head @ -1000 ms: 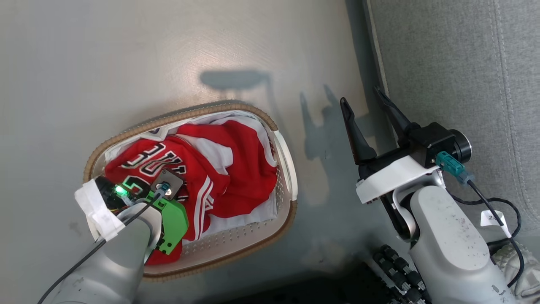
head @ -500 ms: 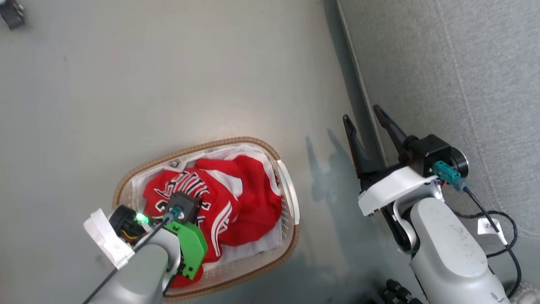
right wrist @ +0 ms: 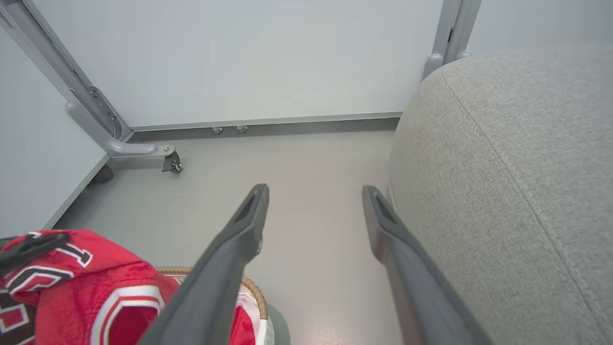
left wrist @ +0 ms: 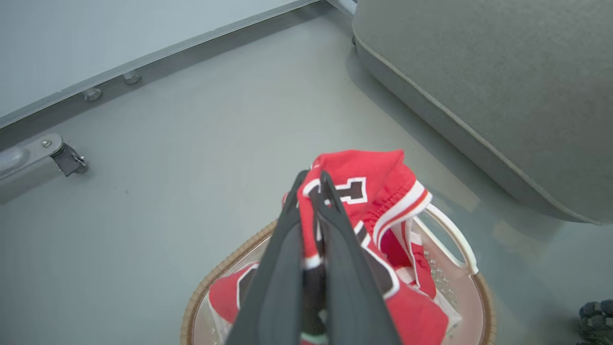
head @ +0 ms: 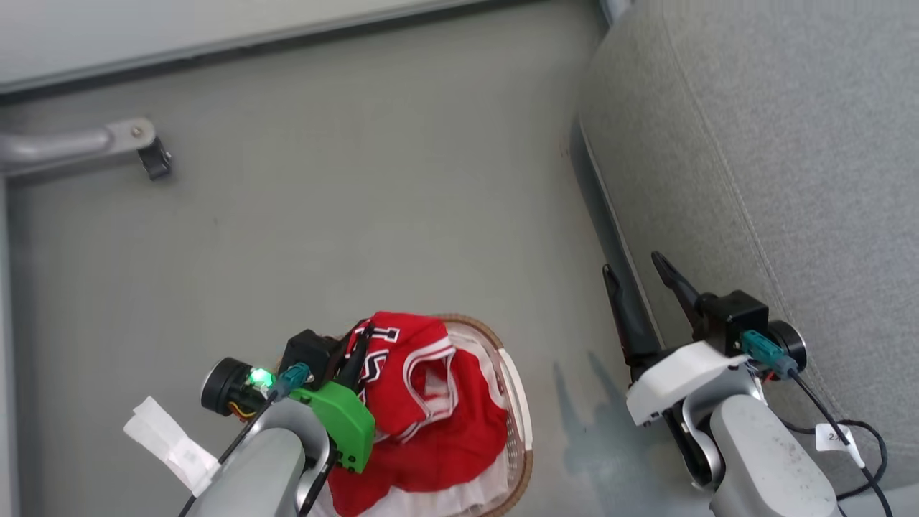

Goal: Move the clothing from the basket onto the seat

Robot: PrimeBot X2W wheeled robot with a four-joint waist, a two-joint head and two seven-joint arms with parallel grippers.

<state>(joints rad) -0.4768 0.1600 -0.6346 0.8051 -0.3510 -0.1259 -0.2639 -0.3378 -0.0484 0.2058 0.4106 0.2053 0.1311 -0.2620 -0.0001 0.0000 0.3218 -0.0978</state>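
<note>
A red jersey (head: 413, 359) with black-and-white numerals and white trim hangs bunched above the white basket (head: 523, 424), pinched in my left gripper (head: 365, 332), which is shut on its upper fold. In the left wrist view the two fingers (left wrist: 292, 225) press together on the jersey (left wrist: 378, 191), lifted over the basket's brown rim (left wrist: 225, 278). More red fabric (head: 459, 445) lies in the basket on the white liner. My right gripper (head: 633, 264) stands open and holds nothing, beside the front edge of the grey seat (head: 790, 143). Seen from the right wrist, it (right wrist: 313, 189) spreads wide over bare floor.
The grey floor runs up to a pale wall with a dark baseboard. A metal frame leg with a black caster (head: 152, 156) stands at the far left, also seen as the caster (right wrist: 171, 164) from the right wrist. A black cable (head: 840, 424) trails from my right wrist.
The head camera has tilted up, bringing the wall and frame leg into view. My left gripper has risen out of the basket, pulling the jersey up with it. The right gripper stays open.
</note>
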